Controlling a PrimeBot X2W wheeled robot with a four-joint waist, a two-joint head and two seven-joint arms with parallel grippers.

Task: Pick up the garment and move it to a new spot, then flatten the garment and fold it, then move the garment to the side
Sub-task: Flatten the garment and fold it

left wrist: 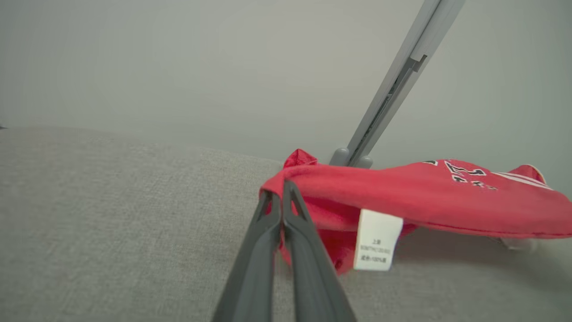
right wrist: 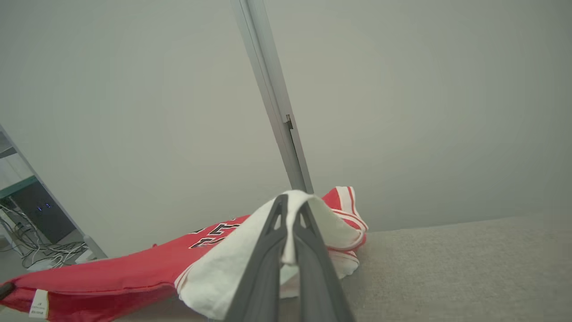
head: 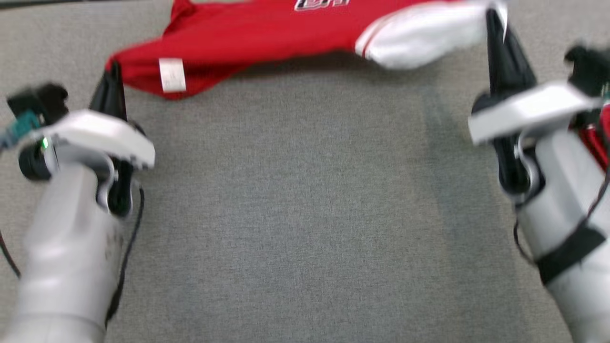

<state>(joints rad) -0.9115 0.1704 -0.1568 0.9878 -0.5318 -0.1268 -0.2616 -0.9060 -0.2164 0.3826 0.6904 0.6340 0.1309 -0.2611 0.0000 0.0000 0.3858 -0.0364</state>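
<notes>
A red garment (head: pixel 257 38) with white sleeves and a white care label hangs stretched between my two grippers above the grey fabric surface (head: pixel 295 214). My left gripper (head: pixel 113 71) is shut on its red edge; in the left wrist view the fingertips pinch the red garment (left wrist: pixel 402 192) at my left gripper (left wrist: pixel 280 190), the label dangling just beside them. My right gripper (head: pixel 493 21) is shut on the white sleeve (head: pixel 419 35); the right wrist view shows the white sleeve (right wrist: pixel 214 273) draped over my right gripper (right wrist: pixel 291 205). The garment's far part runs past the head view's top.
A pale wall (left wrist: pixel 178 67) with a grey metal post (left wrist: pixel 397 85) rises behind the surface. Cables and equipment (right wrist: pixel 31 237) lie at the far left of the right wrist view. Open grey surface stretches between my arms.
</notes>
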